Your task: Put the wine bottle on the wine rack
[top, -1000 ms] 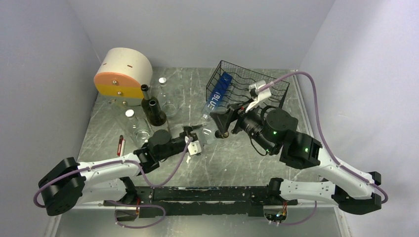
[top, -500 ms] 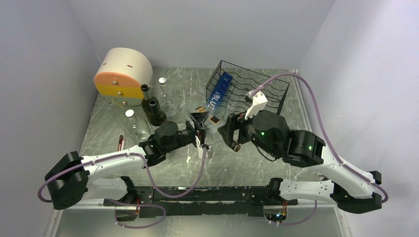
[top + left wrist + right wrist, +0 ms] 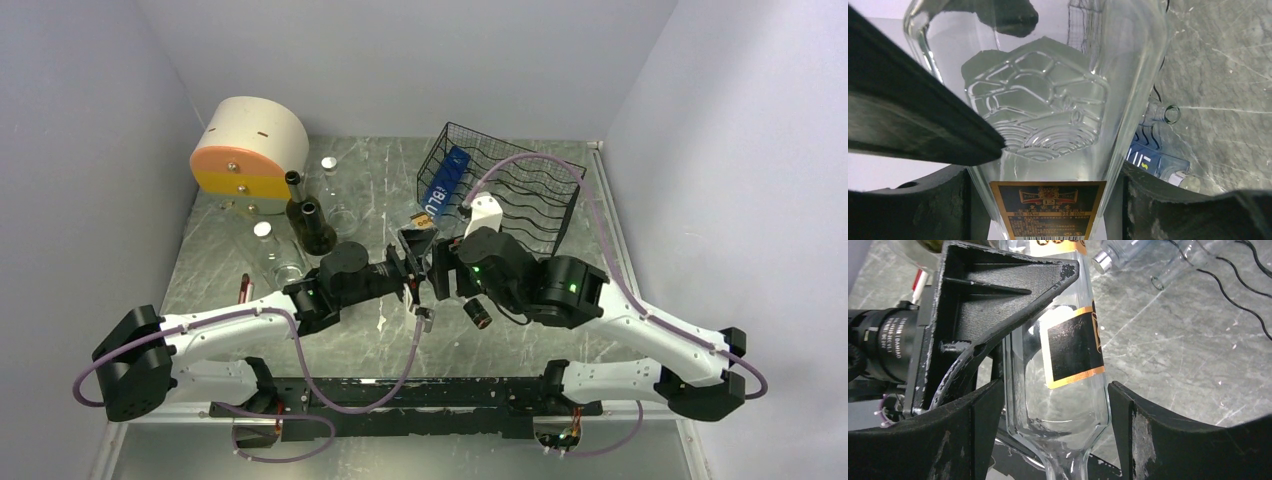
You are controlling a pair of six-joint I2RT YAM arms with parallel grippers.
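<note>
Btl [image 3: 417, 240] near rack [image 3: 530, 195]; blue btl [image 3: 443, 182] inside.

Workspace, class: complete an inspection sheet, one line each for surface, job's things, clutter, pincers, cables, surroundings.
Surface: table, veined grey marble look.
Job's things: clear bottle held up between both arms; rack at back right, blue bottle lying in it.
Clutter: drum, dark bottles, jars, red pen, all at left.
Pincers: left pincer shut on the bottle; right pincer flanks it, grip unclear.
Cables: purple cable arcs over the rack.
Surroundings: plain walls on three sides.
</note>
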